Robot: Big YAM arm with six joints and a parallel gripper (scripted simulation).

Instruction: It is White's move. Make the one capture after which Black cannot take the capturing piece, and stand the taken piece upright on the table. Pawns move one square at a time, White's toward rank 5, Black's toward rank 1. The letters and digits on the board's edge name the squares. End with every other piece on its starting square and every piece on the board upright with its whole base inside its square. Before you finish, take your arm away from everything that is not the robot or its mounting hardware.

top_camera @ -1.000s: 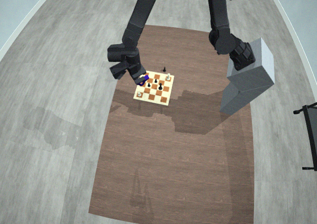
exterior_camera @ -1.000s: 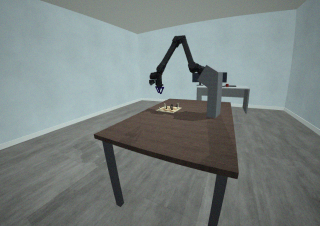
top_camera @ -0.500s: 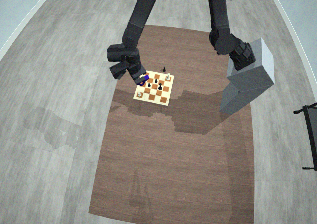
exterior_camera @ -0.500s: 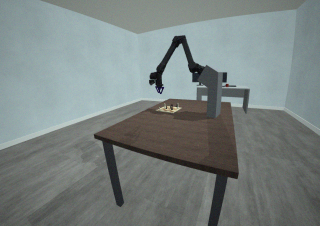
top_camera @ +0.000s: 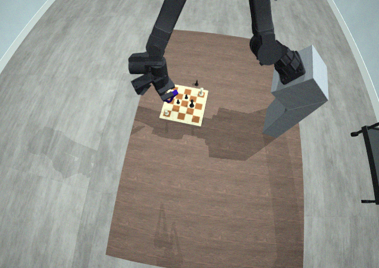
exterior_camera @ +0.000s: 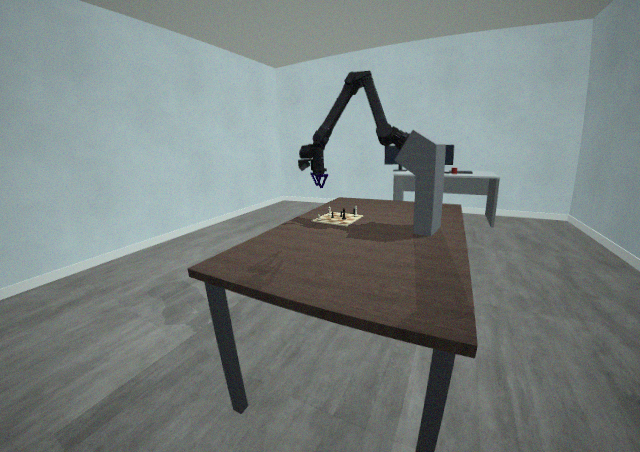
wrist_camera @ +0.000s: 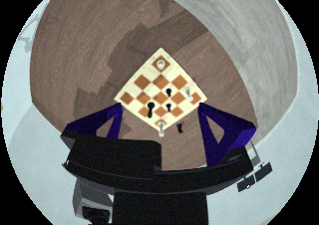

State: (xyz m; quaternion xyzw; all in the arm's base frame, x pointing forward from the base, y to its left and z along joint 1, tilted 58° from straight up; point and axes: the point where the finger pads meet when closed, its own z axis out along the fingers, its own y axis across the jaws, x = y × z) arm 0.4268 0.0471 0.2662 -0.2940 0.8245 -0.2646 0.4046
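While the gripper (top_camera: 170,96) (exterior_camera: 319,180) (wrist_camera: 159,107) gapes fully, gripping nothing, a cream-and-brown checkered board (top_camera: 181,112) (exterior_camera: 338,222) (wrist_camera: 160,72).

The arm (top_camera: 176,10) (exterior_camera: 338,107) makes a high bend: from its base at the right it goes up to the elbow (exterior_camera: 357,77), then it descends toward the left. The wrist (top_camera: 154,52) (exterior_camera: 320,138) is at the left, and below it the gripper (top_camera: 170,96) (exterior_camera: 319,180) (wrist_camera: 159,107) points downward in the air. Its two blue fingers are wide apart, with nothing held between them
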